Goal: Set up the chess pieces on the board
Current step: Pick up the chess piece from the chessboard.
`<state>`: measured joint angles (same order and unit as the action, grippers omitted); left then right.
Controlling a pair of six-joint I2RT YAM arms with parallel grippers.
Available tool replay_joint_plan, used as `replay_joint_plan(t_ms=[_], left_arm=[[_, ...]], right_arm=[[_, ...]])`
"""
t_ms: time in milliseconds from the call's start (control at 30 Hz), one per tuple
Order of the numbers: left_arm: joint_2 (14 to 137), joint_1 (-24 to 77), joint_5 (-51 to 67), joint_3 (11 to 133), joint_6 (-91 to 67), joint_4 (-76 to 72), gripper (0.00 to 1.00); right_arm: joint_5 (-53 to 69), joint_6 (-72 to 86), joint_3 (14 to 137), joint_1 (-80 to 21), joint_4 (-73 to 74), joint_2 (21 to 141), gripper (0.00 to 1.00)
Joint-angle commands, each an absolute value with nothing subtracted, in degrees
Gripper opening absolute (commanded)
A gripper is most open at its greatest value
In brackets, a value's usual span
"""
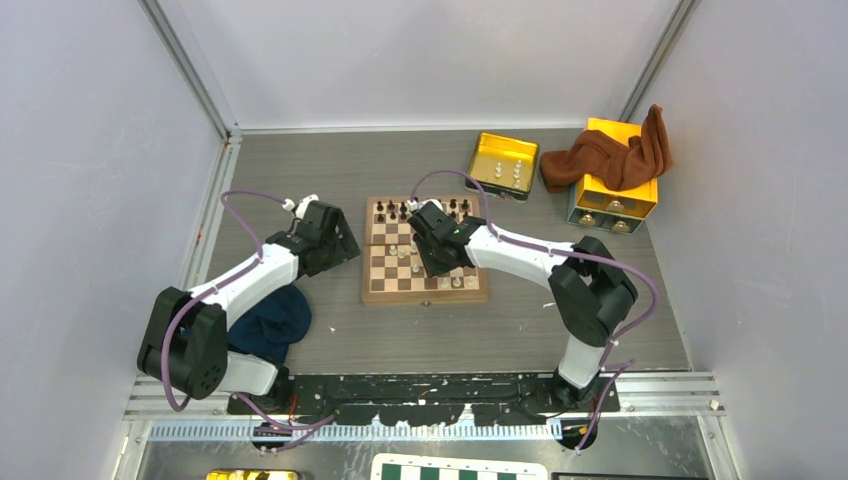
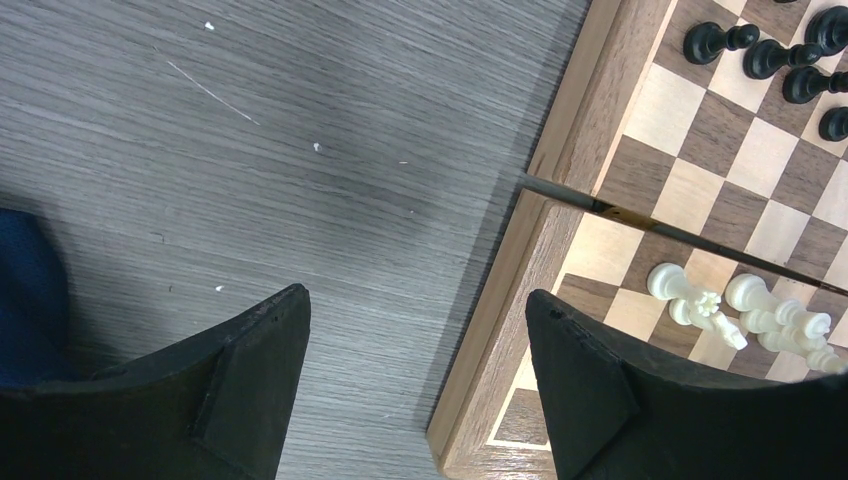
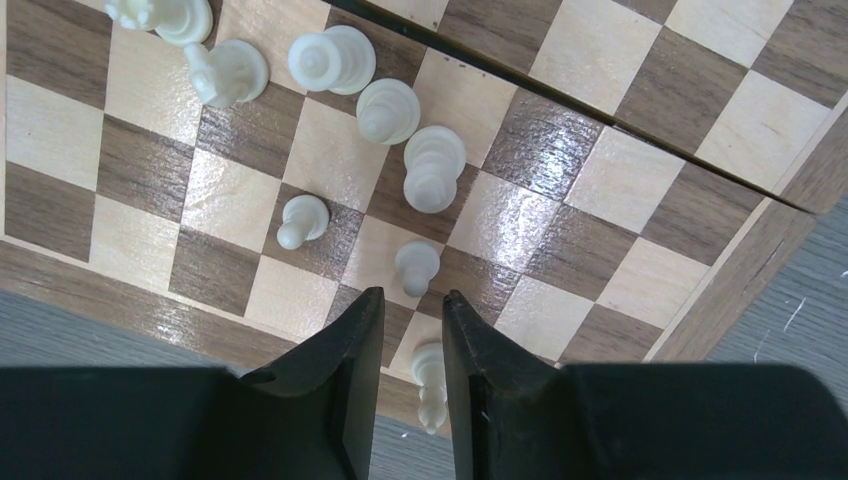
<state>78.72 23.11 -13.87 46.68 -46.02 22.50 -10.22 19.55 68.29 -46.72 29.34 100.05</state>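
The wooden board (image 1: 425, 297) lies mid-table. Dark pieces (image 1: 405, 210) stand along its far rows, and white pieces (image 1: 455, 284) stand on the near half. My right gripper (image 1: 430, 262) hovers low over the near rows. In the right wrist view its fingers (image 3: 412, 295) are narrowly apart around a white piece (image 3: 430, 375) standing on an edge-row square, with several white pieces (image 3: 385, 110) beyond. My left gripper (image 1: 345, 240) is open and empty at the board's left border (image 2: 570, 130), straddling the edge (image 2: 418, 305). Dark pieces (image 2: 760, 55) and several white ones (image 2: 690, 295) show there.
A yellow tin (image 1: 503, 165) holding a few white pieces sits behind the board on the right. A yellow box (image 1: 620, 190) draped with a brown cloth (image 1: 610, 155) stands at the far right. A blue cloth (image 1: 270, 320) lies under my left arm. A green-and-white board (image 1: 460, 470) shows at the bottom edge.
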Motion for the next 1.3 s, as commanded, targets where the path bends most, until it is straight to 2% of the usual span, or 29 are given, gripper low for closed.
replay_joint_plan(t_ms=[0, 333, 533, 767, 900, 1267], left_arm=[[79.0, 22.7, -14.2, 48.9, -45.2, 21.1, 0.80], [79.4, 22.8, -14.3, 49.0, -45.0, 21.1, 0.80], [79.6, 22.7, -14.4, 49.0, -44.8, 21.0, 0.80], [79.9, 22.7, -14.4, 49.1, -44.7, 20.9, 0.80], [80.1, 22.7, -14.3, 49.1, -44.6, 21.0, 0.80], [80.6, 22.7, -14.1, 49.0, -44.8, 20.7, 0.80]], right_arm=[[-10.8, 18.6, 71.0, -46.2, 27.0, 100.6, 0.34], [-10.3, 18.0, 71.9, -45.7, 26.7, 101.8, 0.33], [-10.1, 17.9, 72.2, -45.5, 26.6, 102.3, 0.27], [-10.1, 17.7, 72.5, -45.4, 26.8, 102.4, 0.10], [-10.5, 17.6, 72.5, -45.3, 27.3, 101.5, 0.04], [-12.5, 18.1, 70.1, -43.9, 28.9, 96.5, 0.03]])
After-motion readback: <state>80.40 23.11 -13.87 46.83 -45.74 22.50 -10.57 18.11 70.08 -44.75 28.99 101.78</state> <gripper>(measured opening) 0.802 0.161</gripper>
